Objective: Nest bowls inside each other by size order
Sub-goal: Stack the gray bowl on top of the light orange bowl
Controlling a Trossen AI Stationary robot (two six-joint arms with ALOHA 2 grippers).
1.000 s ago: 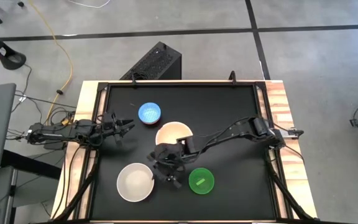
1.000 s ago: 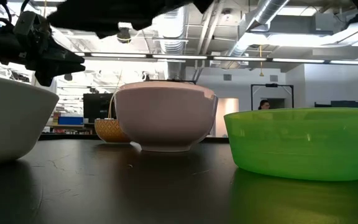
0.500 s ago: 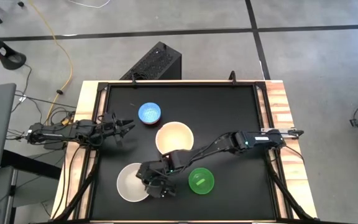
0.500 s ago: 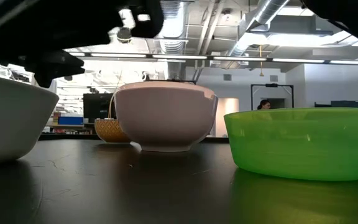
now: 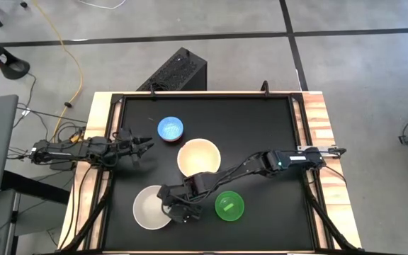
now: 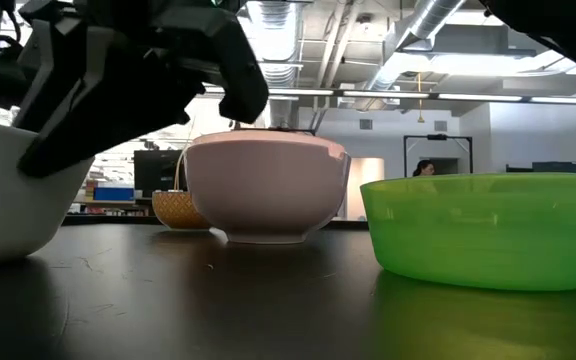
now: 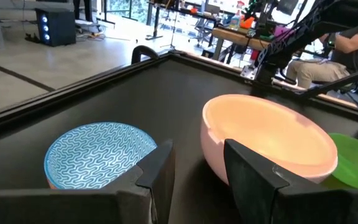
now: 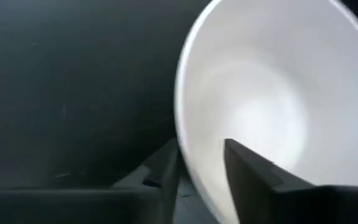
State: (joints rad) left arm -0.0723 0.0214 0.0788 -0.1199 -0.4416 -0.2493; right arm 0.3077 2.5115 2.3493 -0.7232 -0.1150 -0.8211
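Observation:
The large white bowl (image 5: 147, 209) stands on its base at the table's near left; it also shows in the low view (image 6: 8, 190). My right gripper (image 5: 176, 206) is open at its right rim, one finger inside (image 8: 247, 174) and one outside (image 8: 160, 171). A pinkish-cream bowl (image 5: 198, 156) stands mid-table; no second bowl sits in it. The green bowl (image 5: 229, 205) stands near right of the gripper. The small blue bowl (image 5: 170, 129) stands farther back. My left gripper (image 5: 142, 144) is open and empty at the table's left, facing the blue bowl (image 7: 98, 152). My right gripper straddles the white bowl's right rim (image 8: 182, 124), slanting down from the right. One finger is inside the hollow and one outside. The bowl rests on the table. I cannot tell whether either finger touches the rim.
A raised black frame (image 5: 296, 106) runs round the black tabletop. A black box (image 5: 179, 71) stands on the floor behind the table. A person (image 7: 353, 37) sits in the room beyond. Bare tabletop lies at the far right (image 5: 261, 120).
My right gripper has gone from beside the pinkish bowl toward the table's near left and come down at the white bowl's right rim. It now fills the low view's upper left. The bowls have stayed in place.

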